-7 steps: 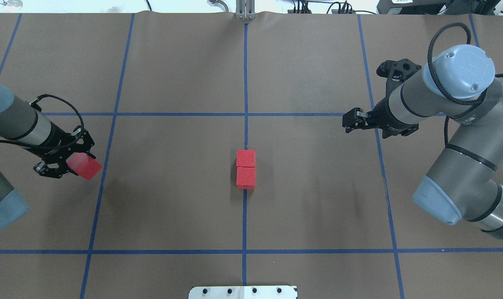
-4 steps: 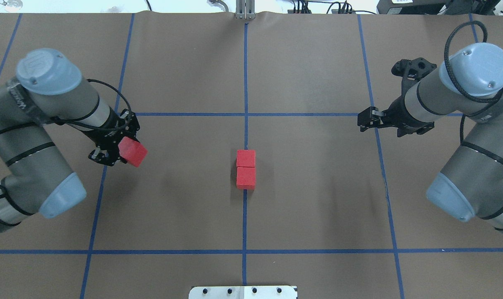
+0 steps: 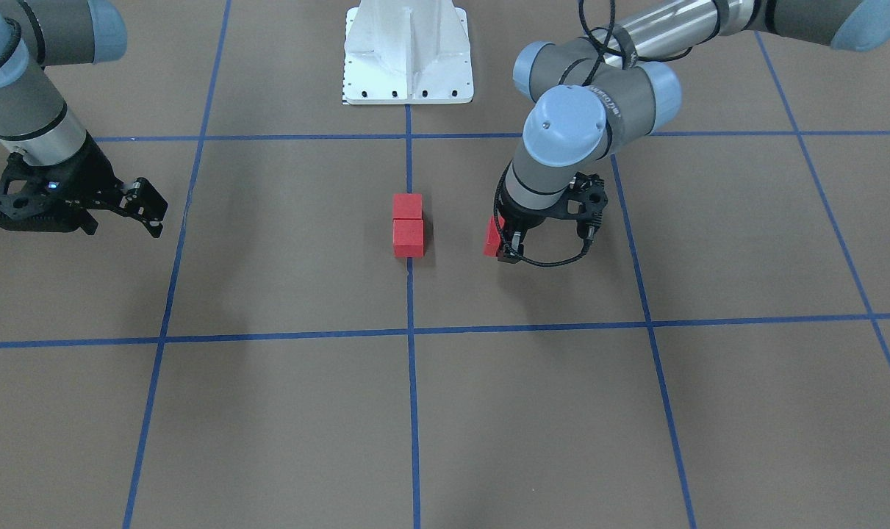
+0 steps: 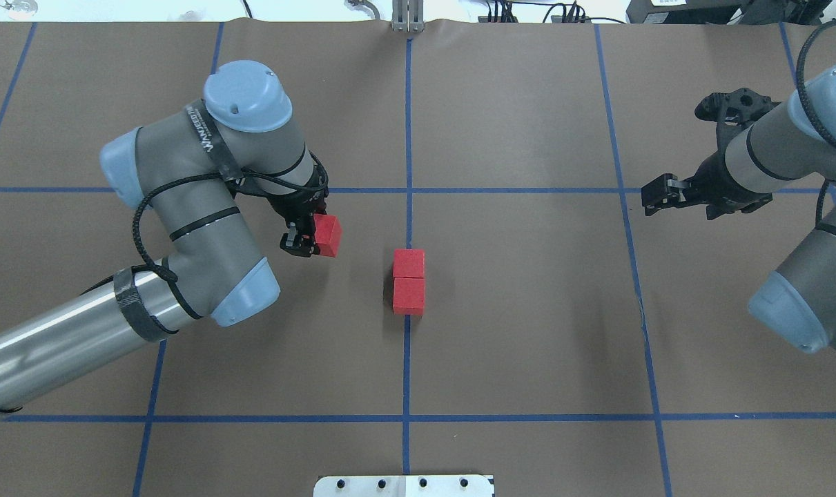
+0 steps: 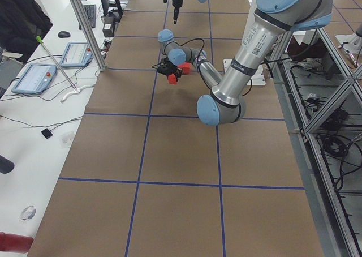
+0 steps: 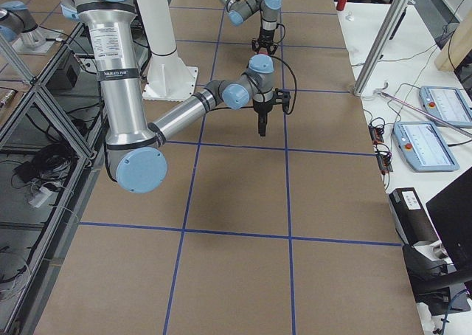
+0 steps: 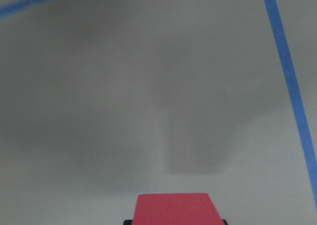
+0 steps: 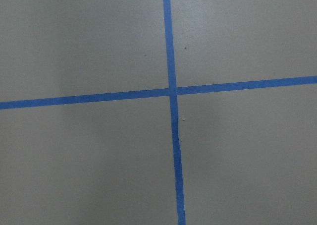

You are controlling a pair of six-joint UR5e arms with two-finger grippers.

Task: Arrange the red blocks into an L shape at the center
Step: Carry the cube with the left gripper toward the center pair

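Overhead exterior view: the left gripper (image 4: 313, 239) is closed on one red block (image 4: 328, 235) and pinches it by two opposite faces, left of the middle of the frame. In the left wrist view a soft shadow lies on the paper ahead of this block, so I judge it hangs above the surface and does not touch it.

The other two red blocks (image 4: 409, 263) (image 4: 409, 295) lie at the center (image 4: 473, 276), on the vertical blue tape line (image 4: 407, 138). They touch each other, and together they make a short bar whose long axis runs up and down in the frame, along the tape.

From the held block, this bar lies to the right and a little lower in the frame, near but clearly apart, with bare paper between. The held block is about level with the upper end of the bar, perhaps slightly higher. For an L, I think it must go sideways to the right and down until it touches the left face of an end block, not the middle of the bar.

The right gripper (image 4: 656, 196) is well apart, at the right edge. Its fingers look parted with nothing between them. The left arm is the much nearer one.
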